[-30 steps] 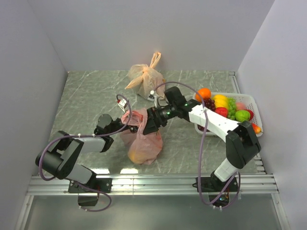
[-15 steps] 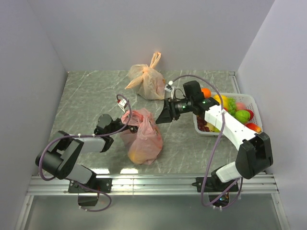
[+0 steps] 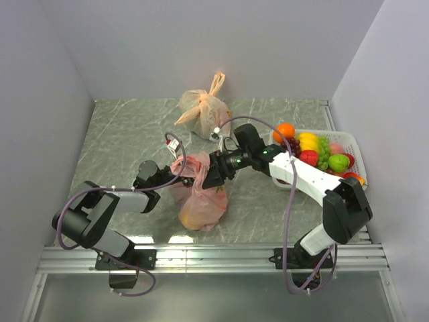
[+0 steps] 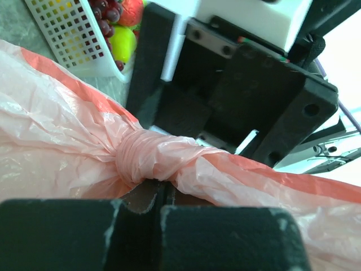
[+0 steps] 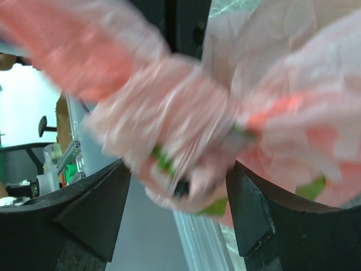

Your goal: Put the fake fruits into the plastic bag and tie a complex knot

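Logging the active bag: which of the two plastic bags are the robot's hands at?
The crinkly pink-red plastic bag, between left hand and right hand; the paler orange-beige bag stands alone behind.

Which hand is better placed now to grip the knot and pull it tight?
Right. The right hand is open around the knot, while the left hand is shut on the plastic bag beside it.
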